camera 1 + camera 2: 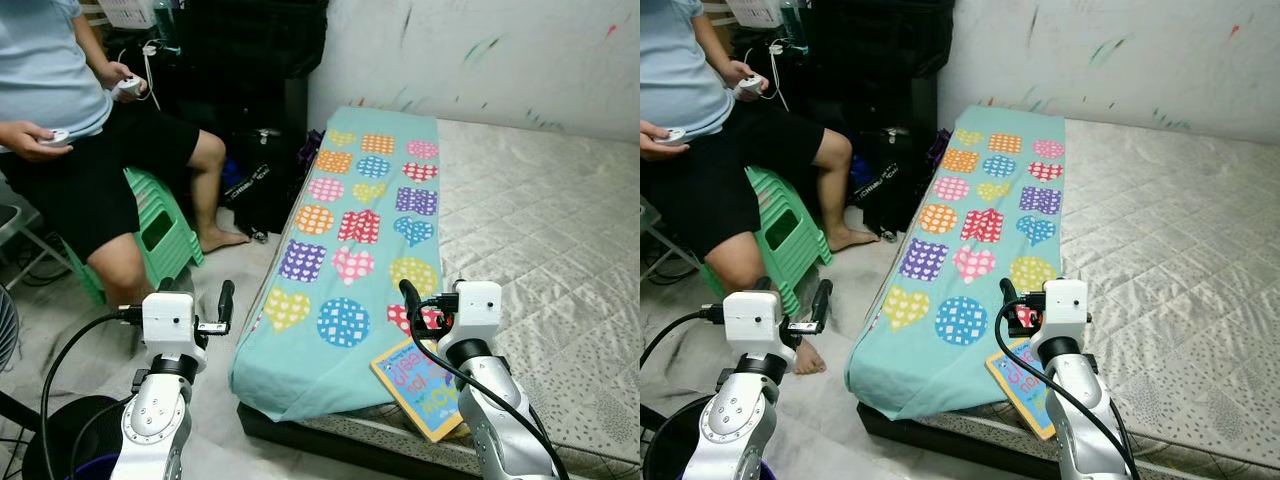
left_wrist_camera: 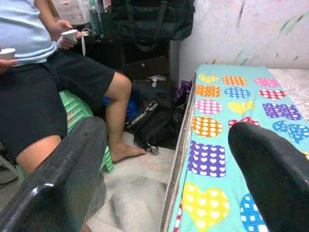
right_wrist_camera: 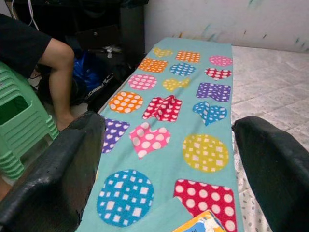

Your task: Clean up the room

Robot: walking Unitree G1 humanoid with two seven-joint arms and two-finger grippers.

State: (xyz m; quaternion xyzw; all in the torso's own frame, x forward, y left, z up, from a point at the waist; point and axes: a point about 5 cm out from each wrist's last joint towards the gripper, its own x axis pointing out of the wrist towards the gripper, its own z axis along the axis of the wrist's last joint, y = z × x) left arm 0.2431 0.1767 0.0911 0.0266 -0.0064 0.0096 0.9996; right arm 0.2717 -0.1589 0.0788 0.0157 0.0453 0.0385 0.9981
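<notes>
Teal blanket (image 1: 360, 230) with coloured dot-pattern shapes lay along left edge of mattress (image 1: 540, 230), near end drooping over corner. Picture book (image 1: 425, 385) sat on mattress just right of blanket's near end, touching it. Right gripper (image 1: 412, 300) hovered above book and blanket edge, fingers spread apart. Left gripper (image 1: 225, 305) hung over floor left of bed, fingers spread. Person (image 1: 70, 130) sat on green stool (image 1: 160, 235) far left, holding controllers.

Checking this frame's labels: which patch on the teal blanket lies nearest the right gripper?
The red polka-dot patch at the blanket's near end, beside the book. The right gripper hovers over it; the other patches lie farther off.
</notes>
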